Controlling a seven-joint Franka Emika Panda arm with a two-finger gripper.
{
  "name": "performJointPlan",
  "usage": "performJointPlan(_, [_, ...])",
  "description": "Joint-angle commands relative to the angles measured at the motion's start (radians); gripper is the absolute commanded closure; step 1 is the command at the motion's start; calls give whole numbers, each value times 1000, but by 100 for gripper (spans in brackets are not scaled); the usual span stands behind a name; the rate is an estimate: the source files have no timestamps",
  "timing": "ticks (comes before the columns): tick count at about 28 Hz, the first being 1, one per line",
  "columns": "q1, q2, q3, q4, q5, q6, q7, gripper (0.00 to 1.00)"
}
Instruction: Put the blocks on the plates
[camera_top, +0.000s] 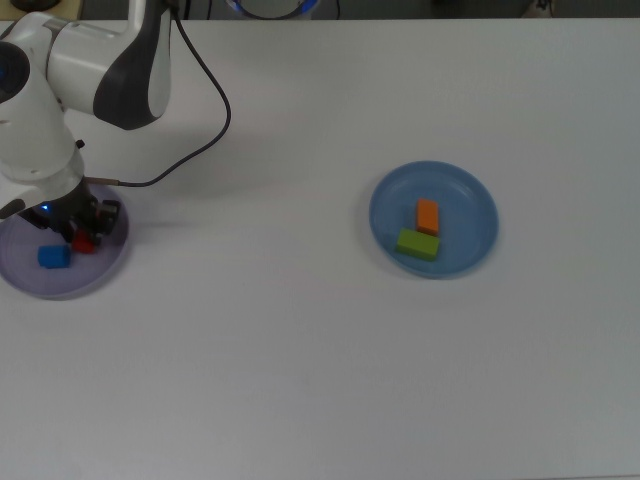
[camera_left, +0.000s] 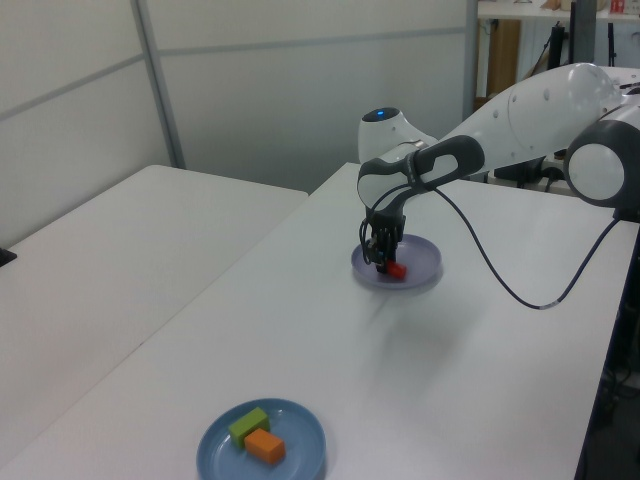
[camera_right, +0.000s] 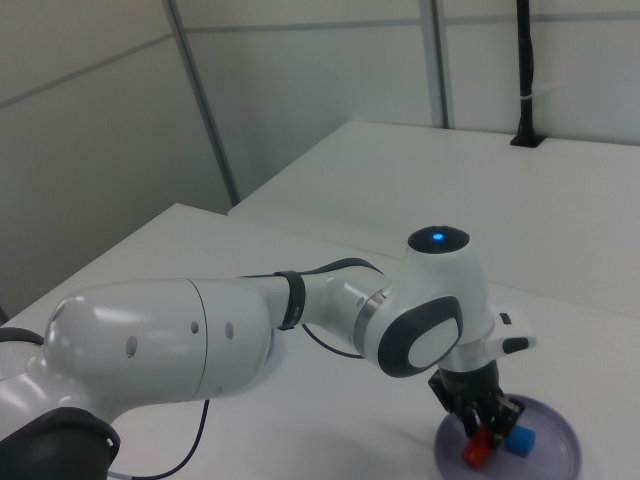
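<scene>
the gripper (camera_top: 82, 236) (camera_left: 384, 262) (camera_right: 482, 437) hangs low over the pale lilac plate (camera_top: 110, 262) (camera_left: 425, 270) (camera_right: 555, 465), its fingers opening around the red cylinder (camera_top: 84, 242) (camera_left: 397, 269) (camera_right: 473, 451). whether the cylinder already touches the plate cannot be told. the small blue cube (camera_top: 54, 257) (camera_right: 518, 440) lies in the same plate, just beside the cylinder, on the top view's left of it. the white arm (camera_top: 70, 80) (camera_left: 520, 110) (camera_right: 200, 330) reaches down to the plate, a black cable (camera_top: 205, 120) looping off it above the white table (camera_top: 300, 350). well apart, toward the top view's right, the blue plate (camera_top: 480, 200) (camera_left: 305, 445) holds the orange wedge-like block (camera_top: 427, 216) (camera_left: 265, 446) and the lime-green oblong (camera_top: 417, 244) (camera_left: 248, 425), touching each other.
</scene>
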Motion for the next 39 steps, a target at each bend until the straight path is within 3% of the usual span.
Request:
performJointPlan(1, [12,6,0,7,-19,10,12,0])
performJointPlan(6, [23,-17,9,9,-19,4,66,0])
performJointPlan(12, [122,-88,2,9,-25,-39,234,0])
performJointPlan(20, [227,-203,9,9,-23,-251,332,0])
performJointPlan(32, [316,-454,12,4,-20,-570,376,0])
performJointPlan(39, [319,-580,14,-16,-8,-613,368,0])
